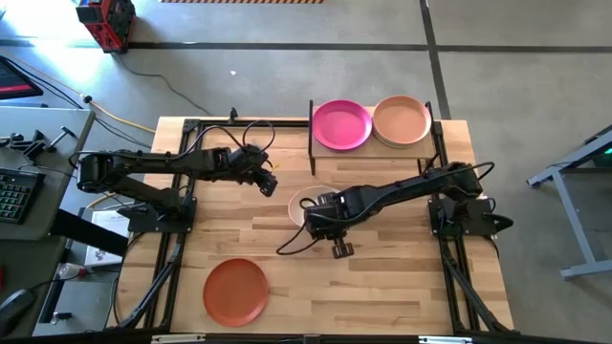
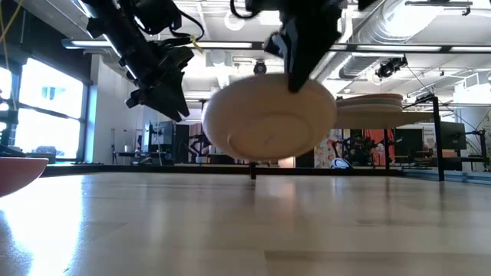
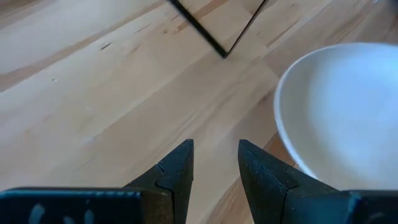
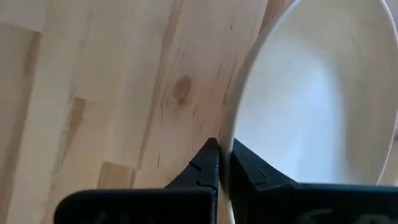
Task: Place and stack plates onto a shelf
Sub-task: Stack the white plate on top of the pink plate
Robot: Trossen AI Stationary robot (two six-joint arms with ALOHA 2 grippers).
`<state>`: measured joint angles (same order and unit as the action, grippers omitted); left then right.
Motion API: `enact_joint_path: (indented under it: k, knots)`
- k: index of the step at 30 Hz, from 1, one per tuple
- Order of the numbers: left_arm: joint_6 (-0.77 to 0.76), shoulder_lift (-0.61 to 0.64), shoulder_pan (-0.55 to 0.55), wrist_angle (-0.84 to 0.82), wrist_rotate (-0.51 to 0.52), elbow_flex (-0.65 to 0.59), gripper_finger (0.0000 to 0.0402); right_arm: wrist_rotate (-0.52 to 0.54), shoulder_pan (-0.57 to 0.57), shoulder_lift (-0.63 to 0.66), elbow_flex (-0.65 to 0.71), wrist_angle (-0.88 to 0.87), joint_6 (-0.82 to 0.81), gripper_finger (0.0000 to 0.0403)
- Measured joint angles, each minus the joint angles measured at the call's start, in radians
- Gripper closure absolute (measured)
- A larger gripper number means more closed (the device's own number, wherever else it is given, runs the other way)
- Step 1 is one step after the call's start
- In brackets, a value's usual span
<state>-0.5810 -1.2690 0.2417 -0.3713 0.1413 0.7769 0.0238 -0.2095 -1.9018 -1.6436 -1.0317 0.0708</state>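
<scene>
On the wooden table [image 1: 382,287], the shelf [image 1: 313,153] at the far edge carries a magenta plate [image 1: 341,124] and a peach plate [image 1: 401,120]. The right gripper [image 4: 224,163] pinches a cream plate [image 2: 268,121] by its rim, lifted mid-table. The left gripper [image 3: 215,167] hovers nearby, fingers slightly parted. An orange-red plate [image 1: 235,290] lies near the front edge.

Shelf [image 1: 371,124] plate-filled; near tabletop [image 1: 382,287] holding one plate.
</scene>
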Motion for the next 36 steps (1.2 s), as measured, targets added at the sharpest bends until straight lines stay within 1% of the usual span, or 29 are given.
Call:
enact_joint_path:
  k: [10, 22, 27, 30, 36]
  knots:
    - [-0.002, 0.000, 0.000, -0.054, 0.000, 0.000, 0.0284, 0.014, -0.022, 0.000, -0.201, -0.197, 0.020, 0.0403]
    - [-0.017, 0.000, 0.000, -0.055, -0.018, 0.000, 0.0284, 0.274, -0.004, 0.000, -0.414, -0.446, 0.095, 0.0403]
    - [-0.018, 0.000, 0.000, -0.055, -0.028, 0.000, 0.0284, 0.394, 0.046, 0.002, -0.490, -0.532, 0.125, 0.0403]
    - [-0.018, 0.000, 0.000, -0.056, -0.028, 0.000, 0.0284, 0.438, 0.097, 0.010, -0.529, -0.538, 0.149, 0.0403]
    - [-0.018, 0.000, 0.000, -0.069, -0.027, -0.001, 0.0284, 0.442, 0.237, 0.041, -0.562, -0.536, 0.176, 0.0403]
